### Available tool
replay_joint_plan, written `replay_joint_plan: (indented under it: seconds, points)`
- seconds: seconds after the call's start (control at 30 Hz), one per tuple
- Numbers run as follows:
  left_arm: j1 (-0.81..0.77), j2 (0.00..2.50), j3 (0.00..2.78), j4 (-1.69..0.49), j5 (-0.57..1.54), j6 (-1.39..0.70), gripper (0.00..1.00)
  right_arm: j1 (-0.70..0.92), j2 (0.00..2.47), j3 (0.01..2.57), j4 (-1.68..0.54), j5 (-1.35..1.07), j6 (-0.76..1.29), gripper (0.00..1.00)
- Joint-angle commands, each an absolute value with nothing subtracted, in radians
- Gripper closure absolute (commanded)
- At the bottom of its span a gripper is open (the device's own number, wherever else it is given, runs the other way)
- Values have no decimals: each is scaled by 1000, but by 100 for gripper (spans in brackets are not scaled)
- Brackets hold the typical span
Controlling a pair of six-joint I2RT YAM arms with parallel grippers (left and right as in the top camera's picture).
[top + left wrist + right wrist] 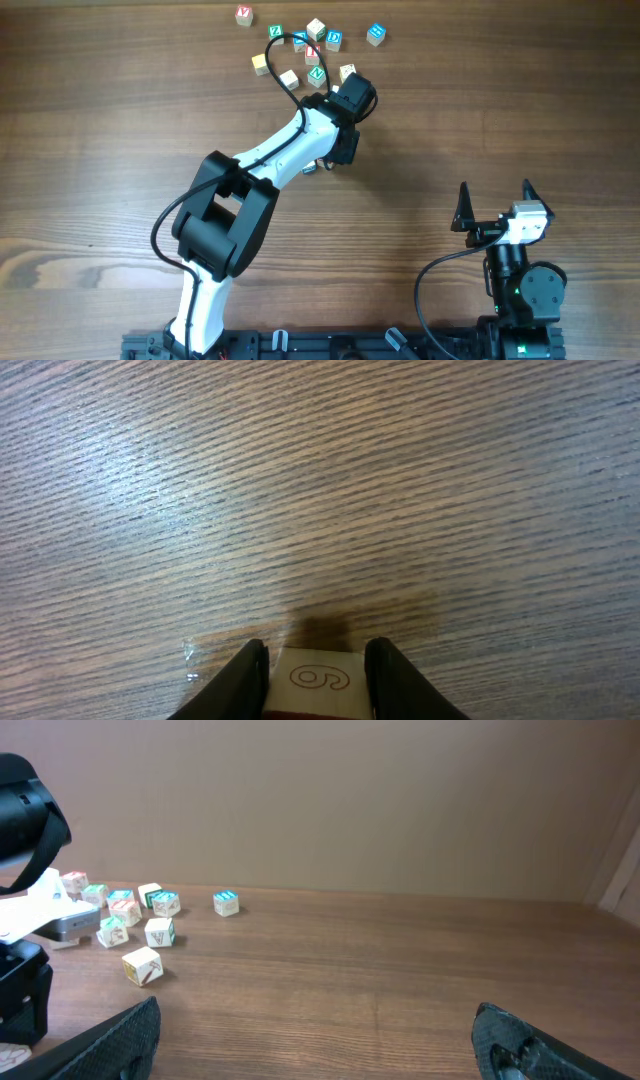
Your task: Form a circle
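Near the far edge of the tabletop [120, 120], more a tight clump than a clean circle [314, 45]: a few small wooden cubes with cream and white faces, and a red-faced one among them. Letters small but some readable from overhead. Flanked by loose cubes [375, 34] with green, blue and red letters, some just beside the clump, others apart to left and right. Visible from the right wrist too, as a small huddle at far left.

Left arm [270, 150] stretched up from the near-left base with a bent elbow, white forearm angled toward the cubes, black wrist just short of the nearest one. Left gripper [320, 685] aimed down at bare wood and clenched on a numbered cube [320, 676]: cream face with a thin brown outlined 6 or 9 and a red strip along its lower edge. Black fingers [243, 682] pressed against both its sides. On the wood or just above it, cannot tell which. Held apart from the clump, on its near side.

Right gripper [496, 203] parked at the near-right corner, released and spread wide, well away from every cube.
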State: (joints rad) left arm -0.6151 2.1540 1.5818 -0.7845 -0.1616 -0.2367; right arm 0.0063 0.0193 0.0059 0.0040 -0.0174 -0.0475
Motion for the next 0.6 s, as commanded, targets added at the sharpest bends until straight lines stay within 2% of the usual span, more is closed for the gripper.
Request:
replay_joint_plan:
  seconds: [0.0, 0.57]
  points:
    - [-611, 2141, 1571, -794, -181, -186, 69, 10, 14, 5, 7, -1, -52, 0]
    - [-611, 2141, 1571, -824, -177, -186, 68, 10, 14, 5, 7, -1, -52, 0]
